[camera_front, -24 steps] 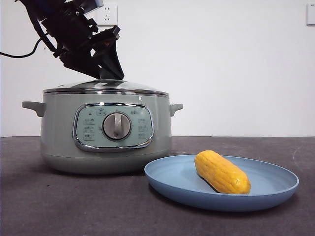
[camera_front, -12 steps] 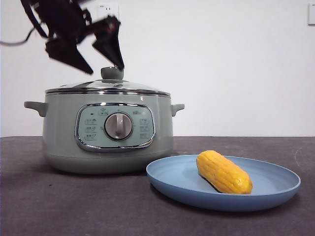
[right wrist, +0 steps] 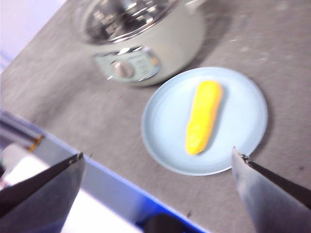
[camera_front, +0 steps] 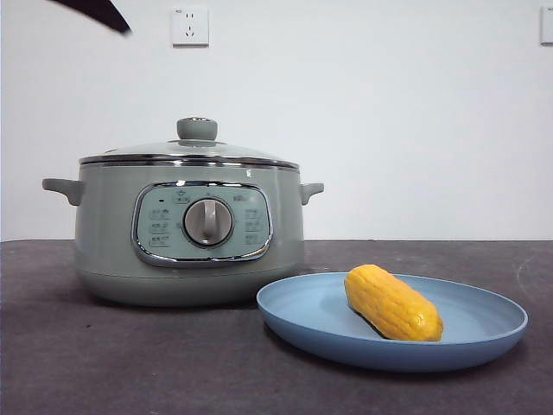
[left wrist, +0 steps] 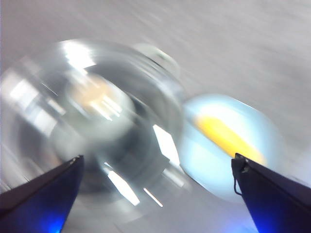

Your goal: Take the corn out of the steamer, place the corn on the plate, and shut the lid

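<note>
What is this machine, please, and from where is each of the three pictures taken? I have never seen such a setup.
It is a robot with two arms at a table. One camera looks level across the table; one sits on each wrist. On the table stand the steamer with its lid on, and a plate holding the corn. The left gripper, jaws wide apart and empty, looks down on the pot, blurred. The right gripper, also open and empty, is above the plate.

Lid (camera_front: 192, 149) on steamer (camera_front: 188, 229); corn (camera_front: 393, 303) on plate (camera_front: 484, 333).

The steamer (camera_front: 188, 229) panel's small markings are too small to read.
</note>
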Robot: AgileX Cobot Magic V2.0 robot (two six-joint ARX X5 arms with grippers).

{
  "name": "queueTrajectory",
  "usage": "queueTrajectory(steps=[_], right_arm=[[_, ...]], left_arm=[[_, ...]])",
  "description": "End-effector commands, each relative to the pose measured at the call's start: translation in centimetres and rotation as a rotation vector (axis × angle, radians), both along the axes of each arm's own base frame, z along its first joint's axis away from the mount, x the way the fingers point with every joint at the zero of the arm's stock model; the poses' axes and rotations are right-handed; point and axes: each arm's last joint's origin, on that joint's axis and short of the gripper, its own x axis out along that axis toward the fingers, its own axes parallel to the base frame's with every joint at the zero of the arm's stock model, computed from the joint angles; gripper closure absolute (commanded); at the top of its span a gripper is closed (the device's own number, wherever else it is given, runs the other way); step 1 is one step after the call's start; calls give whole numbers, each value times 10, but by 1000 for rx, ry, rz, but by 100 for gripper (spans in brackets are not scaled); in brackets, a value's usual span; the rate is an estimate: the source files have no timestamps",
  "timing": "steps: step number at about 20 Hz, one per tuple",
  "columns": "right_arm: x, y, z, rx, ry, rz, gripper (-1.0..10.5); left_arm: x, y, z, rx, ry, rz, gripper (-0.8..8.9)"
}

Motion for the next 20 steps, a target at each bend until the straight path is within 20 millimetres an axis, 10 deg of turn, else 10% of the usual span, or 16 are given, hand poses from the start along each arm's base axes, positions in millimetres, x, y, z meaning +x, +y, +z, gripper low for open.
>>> queueTrajectory(steps=[1,6,9,12,20], right_arm=[[0,1,-3,-20,-8,64,443],[-1,1,-5,-37,17,65,452],[-2,0,-7,-47,33,64,644],[-3,0,-7,-53,42,64,978],[-3,-1,-8,-58,44,58,946]], left_arm=[[-22,6,6,-30,86,-38,262],[-56,19,16,-21,117,-40,609],[-69,24,19,-16,123,-38,836],[-77,28,21,-14,118,-40,821],[-79,29,22,-14,118,-39,817]])
